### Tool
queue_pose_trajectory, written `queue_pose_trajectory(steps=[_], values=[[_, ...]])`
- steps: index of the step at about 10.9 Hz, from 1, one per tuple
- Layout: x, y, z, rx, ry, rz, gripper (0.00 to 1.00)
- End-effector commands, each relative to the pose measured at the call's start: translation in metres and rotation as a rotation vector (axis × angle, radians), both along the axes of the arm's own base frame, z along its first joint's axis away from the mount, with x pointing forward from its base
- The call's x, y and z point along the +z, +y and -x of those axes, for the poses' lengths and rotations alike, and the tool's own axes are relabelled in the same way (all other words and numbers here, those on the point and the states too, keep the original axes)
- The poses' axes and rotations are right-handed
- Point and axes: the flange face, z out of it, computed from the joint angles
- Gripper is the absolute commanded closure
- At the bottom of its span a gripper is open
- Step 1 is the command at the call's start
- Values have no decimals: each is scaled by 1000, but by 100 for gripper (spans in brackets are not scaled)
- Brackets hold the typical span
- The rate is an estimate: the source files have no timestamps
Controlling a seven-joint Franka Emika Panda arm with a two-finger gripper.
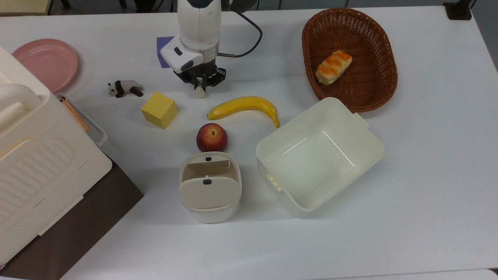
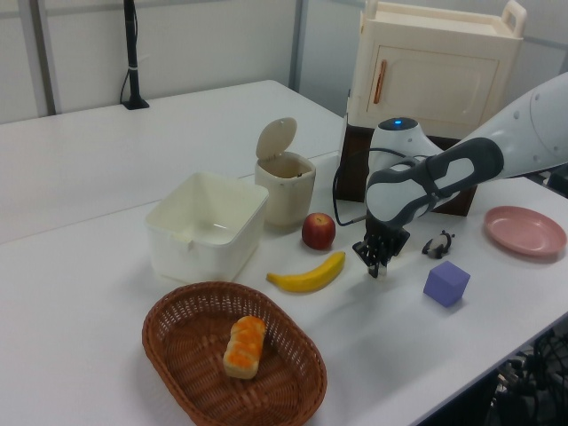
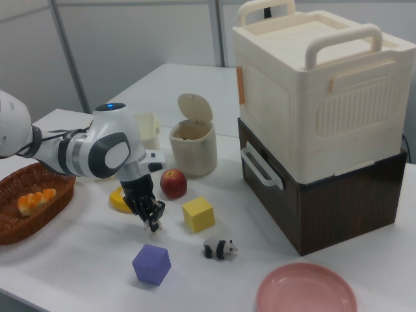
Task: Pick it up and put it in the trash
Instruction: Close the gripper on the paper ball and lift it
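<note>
on the white table, between yellow cube and banana: gripper, fingers pinched onto crumpled paper ball at table level. trash bin, flap lid raised, stands beyond the apple, well apart.

The white paper ball is sitting squeezed narrow between the tool's closed fingers, low over the tabletop; the cream bin is standing upright beyond the apple, its flap lid tilting up, open.
</note>
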Motion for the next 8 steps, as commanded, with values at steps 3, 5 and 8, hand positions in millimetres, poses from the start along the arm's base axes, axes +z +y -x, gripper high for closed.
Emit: queue_pose_trajectory(steps=[3,5,8], values=[[65,2,-20,-26,-145,-5,100],[104,7,-38,-81,-209,-9,100],[157,14,-71,-113,-333,-25,100]])
